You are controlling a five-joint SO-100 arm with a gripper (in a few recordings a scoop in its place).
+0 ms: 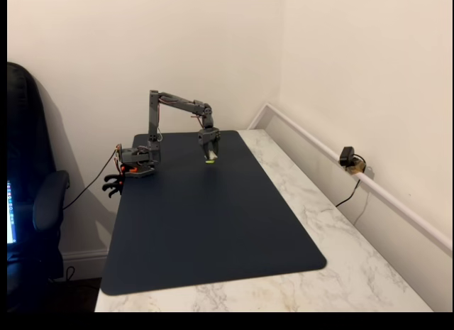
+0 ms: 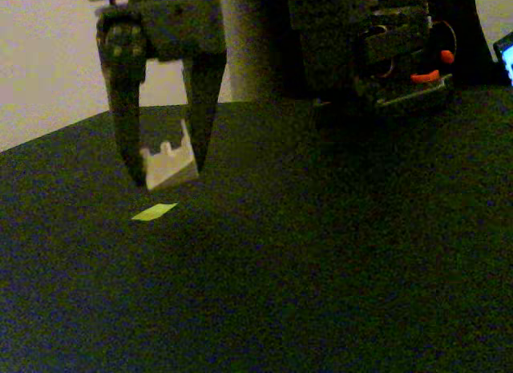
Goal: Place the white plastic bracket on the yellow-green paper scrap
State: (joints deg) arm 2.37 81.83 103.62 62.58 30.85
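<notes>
A grey arm is seen mounted at the far left edge of a dark blue mat that covers most of a white marbled bench. The arm is reached out over the far part of the mat, with its end effector pointed downward. In the close fixed view the end effector is seen from low down, its two dark fingers hanging nearly vertical and narrowing toward their tips. The white plastic bracket is pinched between those tips; its small upright prongs are visible along its upper edge, and its lower edge appears to be raised just above the mat, though contact with the mat cannot be ruled out from this angle. The yellow-green paper scrap is laid flat on the mat just in front of and slightly left of the bracket in this view, apart from it and not covered by it. In the wide fixed view the scrap is made out only as a tiny bright speck directly beneath the fingertips, and the bracket shows there as a small white patch between the dark fingertips. The arm's base, with orange parts on it, is seen at the upper right of the close view. A small black camera is fixed on a white rail along the right wall, and a dark chair stands at the left edge of the wide view.
</notes>
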